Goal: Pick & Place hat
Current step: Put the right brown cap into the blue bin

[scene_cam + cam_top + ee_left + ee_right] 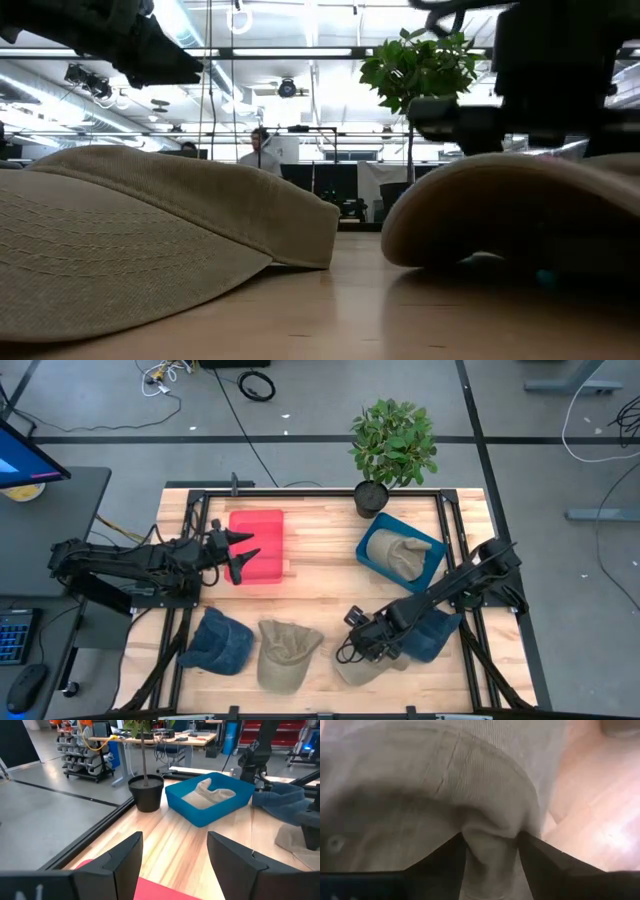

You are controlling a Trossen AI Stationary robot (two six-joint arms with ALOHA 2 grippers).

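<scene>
On the light wooden slatted table (320,575), five caps are counted: three beige, two blue denim. One flat red tray (258,545) lies under the spread-open left gripper (243,550). One beige cotton cap (368,663), at the front edge, is pinched by the right gripper (352,642).

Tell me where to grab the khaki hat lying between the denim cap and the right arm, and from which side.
Grip the khaki hat by the soft crown, coming straight down from above: it lies flat on the table with its top exposed, and the fabric should bunch between fingers, much as the right gripper pinches a fold of the tan hat.
</scene>
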